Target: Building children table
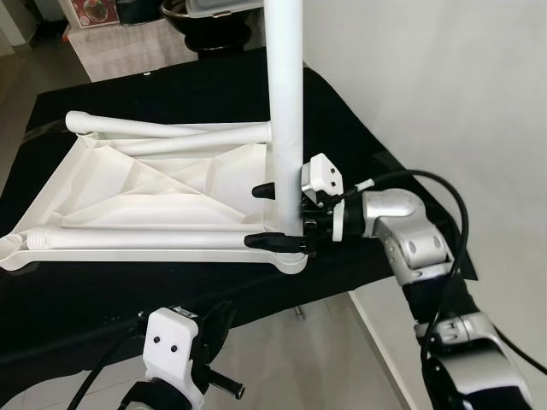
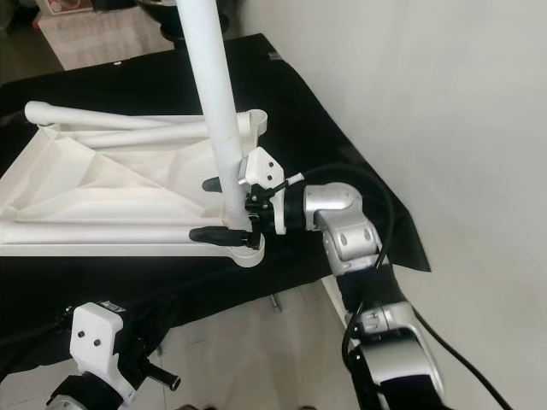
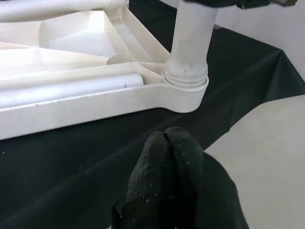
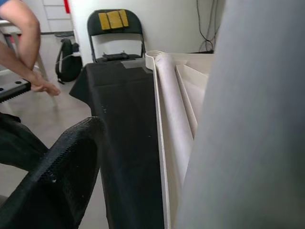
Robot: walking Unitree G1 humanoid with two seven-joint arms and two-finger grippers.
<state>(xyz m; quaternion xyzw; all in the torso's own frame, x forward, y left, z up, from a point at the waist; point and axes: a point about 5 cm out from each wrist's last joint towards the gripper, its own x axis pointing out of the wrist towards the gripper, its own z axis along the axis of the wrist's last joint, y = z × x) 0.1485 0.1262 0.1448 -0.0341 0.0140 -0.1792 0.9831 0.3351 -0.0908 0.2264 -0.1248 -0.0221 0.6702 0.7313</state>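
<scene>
A white children's table top (image 1: 111, 184) lies upside down on a black-draped table (image 1: 171, 85). One white leg (image 1: 285, 102) stands upright in its near right corner socket (image 3: 186, 90). My right gripper (image 1: 261, 215) is open around the base of that leg, one black finger on each side; in the right wrist view one finger (image 4: 62, 167) stands apart from the leg (image 4: 248, 119). Three more white legs (image 1: 145, 239) lie loose inside the upturned top. My left gripper (image 3: 167, 138) is shut on nothing, low in front of the table's near edge, pointing at the socket corner.
A white wall (image 1: 444, 85) runs close along the table's right side, with pale floor (image 1: 325, 359) below the near edge. In the right wrist view a person's arm (image 4: 21, 52), a black folding chair (image 4: 114, 28) and a backpack (image 4: 69, 59) are beyond the table.
</scene>
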